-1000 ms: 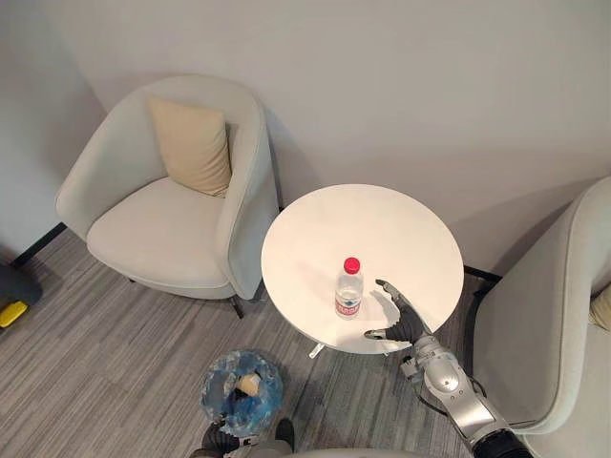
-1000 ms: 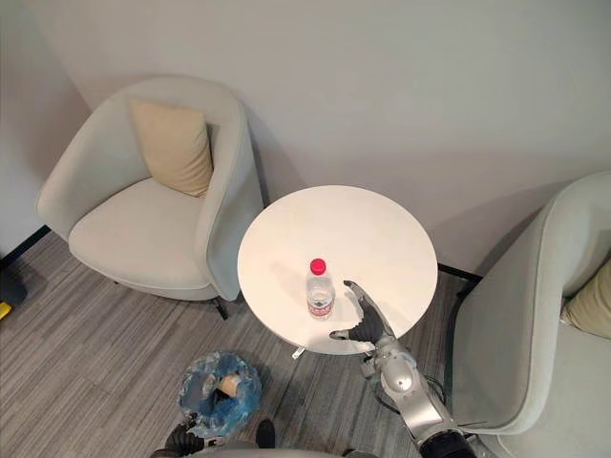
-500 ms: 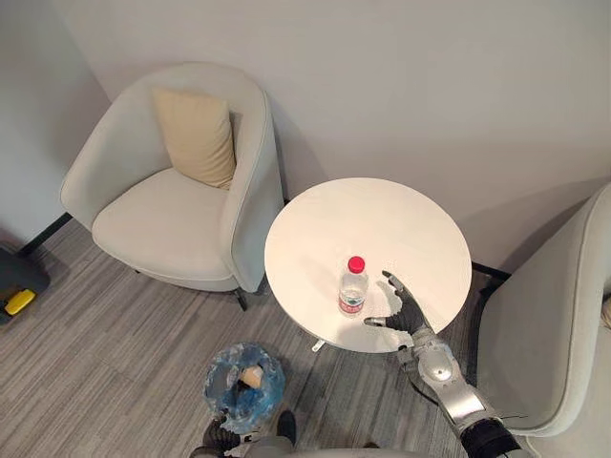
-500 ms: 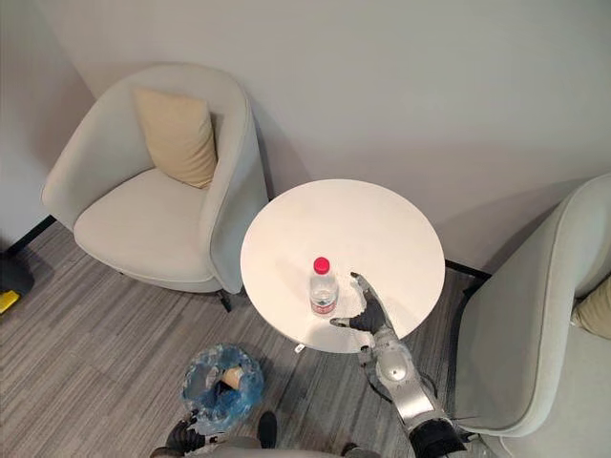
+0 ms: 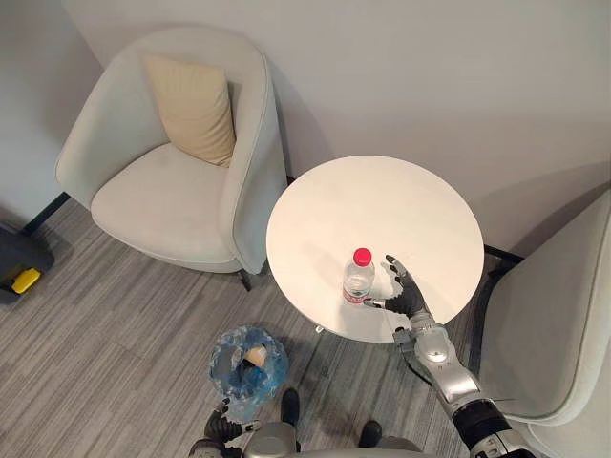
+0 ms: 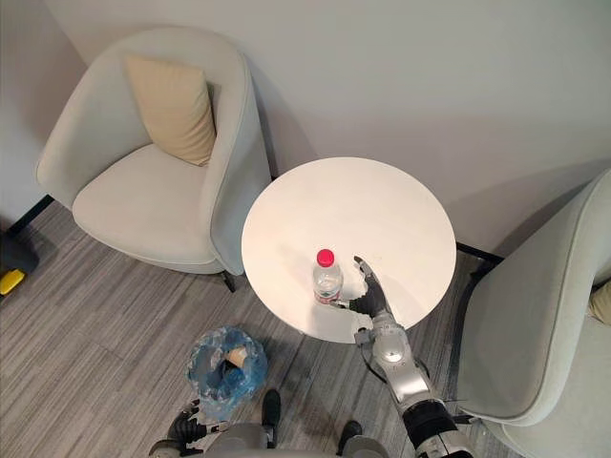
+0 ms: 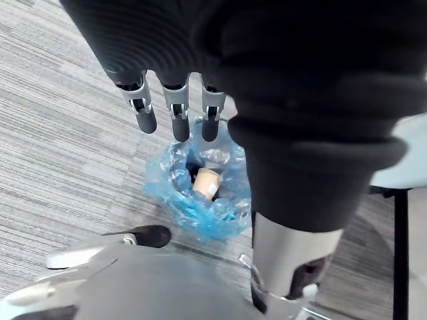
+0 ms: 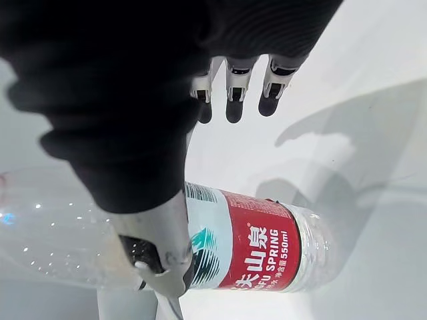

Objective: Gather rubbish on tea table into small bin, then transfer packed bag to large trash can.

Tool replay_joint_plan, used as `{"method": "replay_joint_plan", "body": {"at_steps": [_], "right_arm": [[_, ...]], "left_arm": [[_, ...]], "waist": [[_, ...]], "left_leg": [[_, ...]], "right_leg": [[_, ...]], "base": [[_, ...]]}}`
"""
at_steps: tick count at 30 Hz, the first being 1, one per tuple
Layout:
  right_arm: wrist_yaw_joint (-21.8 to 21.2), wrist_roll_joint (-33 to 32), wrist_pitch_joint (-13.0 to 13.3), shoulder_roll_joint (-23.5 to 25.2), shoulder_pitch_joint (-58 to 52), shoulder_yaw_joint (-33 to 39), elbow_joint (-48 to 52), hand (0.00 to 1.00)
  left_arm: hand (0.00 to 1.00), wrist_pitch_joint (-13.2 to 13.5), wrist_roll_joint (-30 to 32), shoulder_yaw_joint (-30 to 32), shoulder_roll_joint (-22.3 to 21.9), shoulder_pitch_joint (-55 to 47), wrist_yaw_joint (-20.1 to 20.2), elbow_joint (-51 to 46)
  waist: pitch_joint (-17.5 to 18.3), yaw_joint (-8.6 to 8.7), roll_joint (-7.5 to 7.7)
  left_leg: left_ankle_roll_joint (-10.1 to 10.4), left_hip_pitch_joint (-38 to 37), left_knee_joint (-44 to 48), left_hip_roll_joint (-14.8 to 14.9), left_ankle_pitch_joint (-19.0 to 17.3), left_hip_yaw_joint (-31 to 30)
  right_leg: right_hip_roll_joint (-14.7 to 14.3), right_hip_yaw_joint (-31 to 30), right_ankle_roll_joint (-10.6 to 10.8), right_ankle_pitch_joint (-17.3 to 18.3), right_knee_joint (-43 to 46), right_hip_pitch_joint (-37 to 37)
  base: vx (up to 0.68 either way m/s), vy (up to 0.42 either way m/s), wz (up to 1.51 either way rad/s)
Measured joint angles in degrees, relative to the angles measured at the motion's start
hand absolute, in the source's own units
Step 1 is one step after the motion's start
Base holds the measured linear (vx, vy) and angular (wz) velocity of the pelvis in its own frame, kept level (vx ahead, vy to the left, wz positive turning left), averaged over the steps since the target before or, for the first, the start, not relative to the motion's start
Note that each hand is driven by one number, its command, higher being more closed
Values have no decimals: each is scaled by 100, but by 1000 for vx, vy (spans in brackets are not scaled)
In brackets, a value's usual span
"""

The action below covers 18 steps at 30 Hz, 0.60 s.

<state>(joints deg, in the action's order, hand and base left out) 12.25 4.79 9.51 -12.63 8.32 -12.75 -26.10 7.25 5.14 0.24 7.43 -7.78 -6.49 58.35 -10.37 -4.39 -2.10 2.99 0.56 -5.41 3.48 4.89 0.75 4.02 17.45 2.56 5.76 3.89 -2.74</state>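
Clear plastic red-capped water bottle stands upright at round white table's near edge, just left of right hand, fingers spread, thumb beside it; left hand relaxed, well apart.

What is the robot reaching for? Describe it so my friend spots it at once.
Find the round white table between two pale armchairs. Near its front edge, beside the robot's open right hand, stands a clear plastic bottle. Its red cap and red label mark it out; it is the table's sole item.
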Motion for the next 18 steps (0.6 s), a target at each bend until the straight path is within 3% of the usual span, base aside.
{"method": "replay_joint_plan", "body": {"at_steps": [5, 18], "right_arm": [[-1, -49, -10, -6, 138, 8, -22, 0], [5, -95, -14, 151, 412, -119, -70, 0]], "left_arm": [[0, 6, -13, 1, -26, 6, -1, -56], [0, 47, -59, 3, -41, 6, -13, -105]], "waist": [[-151, -110, -34], [-238, -147, -61]], "left_leg": [[0, 36, 1, -8, 0, -25], [-9, 128, 3, -38, 7, -138]], "right_leg": [[5, 24, 0, 0, -2, 21], [25, 62, 4, 18, 1, 56]], "base": [[-6, 0, 3], [-1, 3, 4]]}}
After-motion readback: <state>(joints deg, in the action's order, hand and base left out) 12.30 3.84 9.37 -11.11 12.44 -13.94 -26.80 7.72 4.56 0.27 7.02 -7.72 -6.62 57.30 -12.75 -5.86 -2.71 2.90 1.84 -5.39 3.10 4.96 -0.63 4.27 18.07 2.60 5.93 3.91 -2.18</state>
